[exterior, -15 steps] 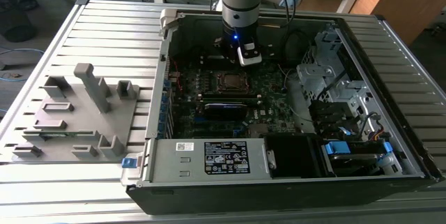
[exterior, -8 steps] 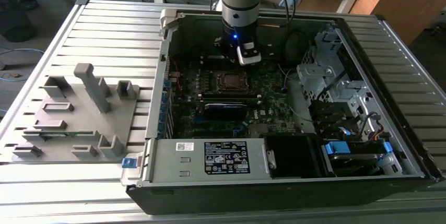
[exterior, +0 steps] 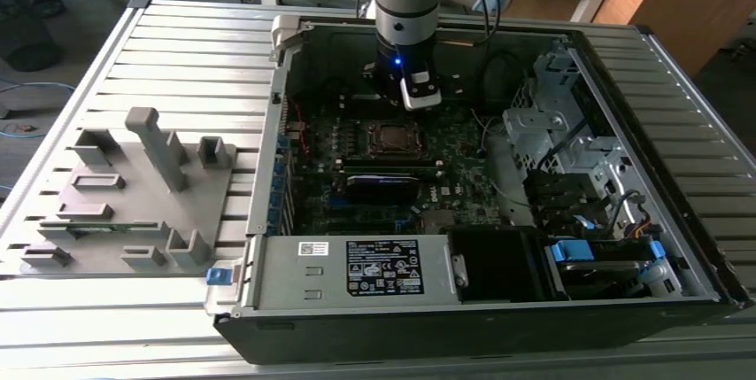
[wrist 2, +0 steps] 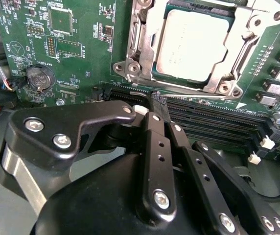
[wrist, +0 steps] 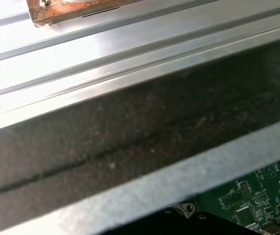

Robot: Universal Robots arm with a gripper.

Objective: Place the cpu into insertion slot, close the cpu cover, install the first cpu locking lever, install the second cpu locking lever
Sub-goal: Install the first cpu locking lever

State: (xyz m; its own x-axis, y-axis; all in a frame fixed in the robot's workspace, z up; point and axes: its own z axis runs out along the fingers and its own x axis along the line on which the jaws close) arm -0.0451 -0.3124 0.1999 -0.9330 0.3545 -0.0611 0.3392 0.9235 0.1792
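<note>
The cpu (wrist 2: pixel 191 46), thin, rigid and probably fragile, best gripped by its edges, sits in the insertion slot (wrist 2: pixel 147 46) beside the empty pincer (wrist 2: pixel 155 105), fingers together.

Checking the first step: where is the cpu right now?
The cpu sits in its socket under the metal cover, just past the end effector in the second wrist view.

Even overhead room light falls on the slatted bench (exterior: pixel 177 52) in the exterior view, while the open computer case (exterior: pixel 473 309) stays dim inside, with a small blue lamp (exterior: pixel 398 63) glowing on the arm. In the second wrist view the cpu (wrist 2: pixel 194 46) shows soft glare and the black linkage nearest the lens is fairly sharp. In the first wrist view, aluminium rails (wrist: pixel 105 54) wash out to white.
</note>
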